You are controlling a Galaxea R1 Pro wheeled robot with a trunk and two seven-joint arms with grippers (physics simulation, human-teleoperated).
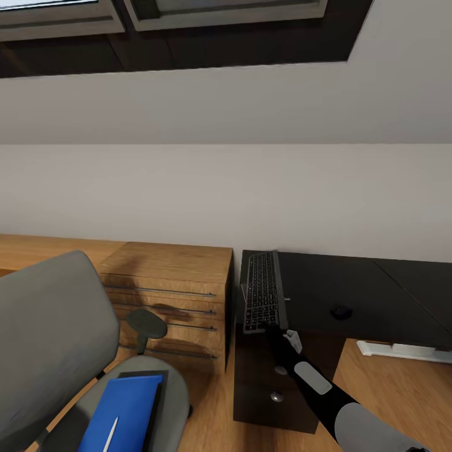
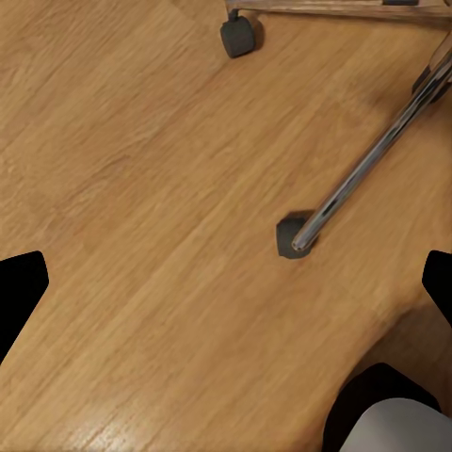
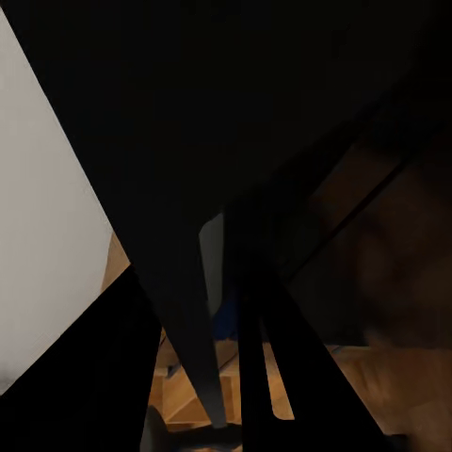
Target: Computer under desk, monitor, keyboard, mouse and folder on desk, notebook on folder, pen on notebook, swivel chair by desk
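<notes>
Bench (image 1: 376, 295) edge carries the keyboard (image 1: 262, 291); right tool (image 1: 271, 326) meets its near end, grip state indiscernible.

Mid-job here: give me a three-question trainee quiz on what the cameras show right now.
1. True or false: the keyboard lies at the left end of the desk, with the right gripper at its near edge.
2. Where is the folder? A) on the desk B) on the swivel chair seat C) on the floor
3. Fill in: the thin white thing lying on the folder is the ____.

Key: 1 true; 2 B; 3 pen. The mouse sits on the desk, apart from the keyboard.
</notes>
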